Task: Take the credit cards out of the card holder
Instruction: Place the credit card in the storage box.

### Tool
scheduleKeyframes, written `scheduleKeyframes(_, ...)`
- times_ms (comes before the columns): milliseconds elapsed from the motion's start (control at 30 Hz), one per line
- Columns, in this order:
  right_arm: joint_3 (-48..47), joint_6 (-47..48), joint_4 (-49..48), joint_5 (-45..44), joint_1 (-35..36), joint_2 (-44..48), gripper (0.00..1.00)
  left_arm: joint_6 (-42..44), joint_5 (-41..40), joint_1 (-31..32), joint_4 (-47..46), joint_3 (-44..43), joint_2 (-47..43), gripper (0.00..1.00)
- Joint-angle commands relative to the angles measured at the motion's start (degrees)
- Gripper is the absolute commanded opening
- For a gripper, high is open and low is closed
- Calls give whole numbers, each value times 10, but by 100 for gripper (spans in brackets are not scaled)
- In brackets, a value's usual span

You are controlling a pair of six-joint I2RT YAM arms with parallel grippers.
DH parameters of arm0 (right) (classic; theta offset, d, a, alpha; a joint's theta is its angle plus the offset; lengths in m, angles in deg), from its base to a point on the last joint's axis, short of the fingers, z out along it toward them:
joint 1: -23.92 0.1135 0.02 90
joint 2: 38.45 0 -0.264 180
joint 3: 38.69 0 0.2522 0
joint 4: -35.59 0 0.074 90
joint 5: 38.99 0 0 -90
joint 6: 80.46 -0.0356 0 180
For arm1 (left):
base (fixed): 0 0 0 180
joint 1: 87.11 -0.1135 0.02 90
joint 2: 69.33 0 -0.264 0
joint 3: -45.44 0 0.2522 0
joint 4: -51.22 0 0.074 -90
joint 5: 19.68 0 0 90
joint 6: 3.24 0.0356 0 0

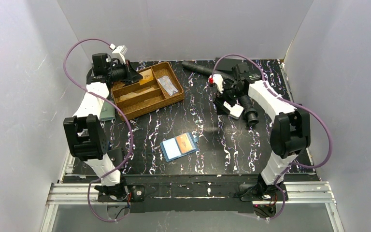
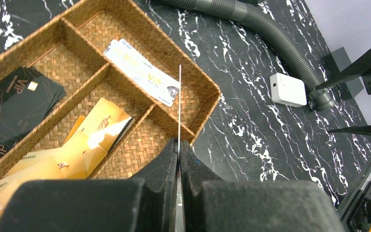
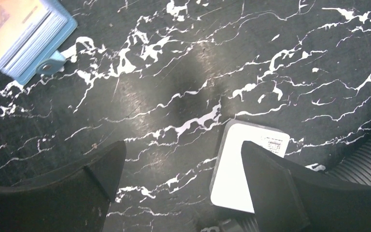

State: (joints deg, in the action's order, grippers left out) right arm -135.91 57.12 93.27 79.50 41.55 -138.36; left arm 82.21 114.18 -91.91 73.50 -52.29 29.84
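The left wrist view shows the left gripper (image 2: 179, 145) clamped on a thin card (image 2: 179, 96), held edge-on above the woven tray (image 2: 200, 79) at the tabletop's far left corner; from overhead the card shows orange. The card holder (image 1: 178, 146) lies open near the middle of the near edge, an orange card (image 1: 186, 142) showing in it. The right gripper (image 3: 182, 154) hangs spread wide, gripping nothing, just above the white box (image 3: 236, 179), toward the far right

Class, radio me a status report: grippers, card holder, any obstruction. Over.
Left gripper shut on thin card by woven tray. Right gripper open. Card holder open, orange card inside. White box near right gripper.
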Motion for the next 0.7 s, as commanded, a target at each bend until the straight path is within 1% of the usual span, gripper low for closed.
scheduleKeyframes(0,-62,-38,-5,-2,-3,-38,98,-9,-2,-22,1,-23,20,0)
scheduleKeyframes(67,-84,-40,9,-3,-4,-55,98,-18,5,-30,-7,-31,45,0)
scheduleKeyframes(133,-93,-41,13,-3,-4,-64,98,-5,11,-35,16,-57,75,0)
scheduleKeyframes(333,-92,-46,0,5,-5,-64,98,38,-39,-40,96,-108,135,0)
scheduleKeyframes(467,-78,-49,-6,8,-5,-57,98,42,-42,-40,95,-125,160,0)
scheduleKeyframes(567,-71,-49,-7,10,-5,-52,98,43,-36,-40,112,-143,181,0)
scheduleKeyframes(667,-73,-47,-6,10,-5,-52,98,61,-36,-41,114,-135,188,0)
